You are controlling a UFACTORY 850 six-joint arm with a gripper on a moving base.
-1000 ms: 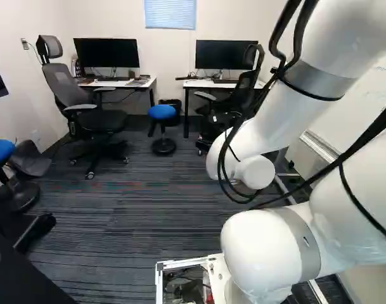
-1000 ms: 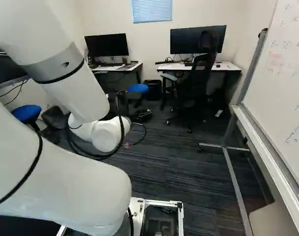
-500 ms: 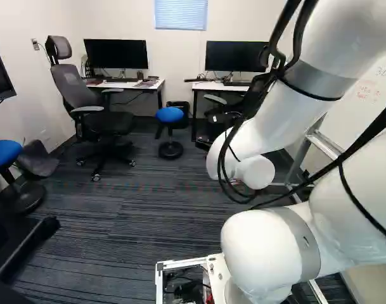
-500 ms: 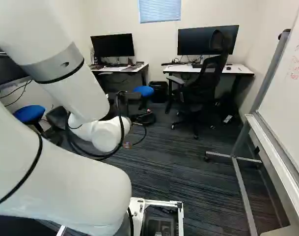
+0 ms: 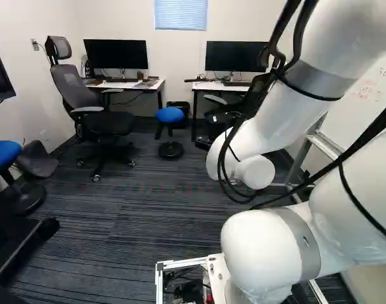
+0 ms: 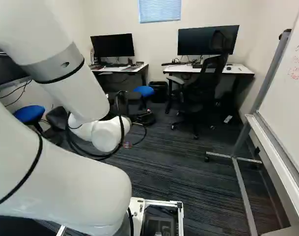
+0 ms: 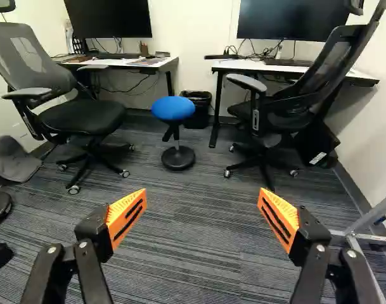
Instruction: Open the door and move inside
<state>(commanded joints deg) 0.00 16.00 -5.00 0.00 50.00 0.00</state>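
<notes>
Striped carpet (image 7: 199,253) runs under and ahead of the claw (image 7: 203,192), out to two desks (image 7: 243,64) along the far wall, and here's the news: the base (image 6: 164,202) has moved! It swung a little left between the first and second looks, sliding the whole scene across, and since then it has all but settled. The arm (image 5: 269,126) hasn't shifted on its joint. And the claw? Spread wide, orange pads (image 7: 126,217) well apart, nothing between them.

So where's the door? Not in any view, so I can't place it from the claw. With office furniture all ahead, my call is that we're probably inside already, the turn perhaps a last adjustment; the views can't prove it.

Now compare the angles. Only the wrist view gives us the claw clearly, with the blue stool (image 7: 173,107) straight ahead of it and the bin (image 7: 198,113) just behind that. Over on the claw's left, the grey chair (image 7: 85,118) shows there and in the left base view, but the arm blocks it in the right one. That right base view answers with the whiteboard (image 6: 286,83), well to the claw's right; the wrist view catches only its stand.
</notes>
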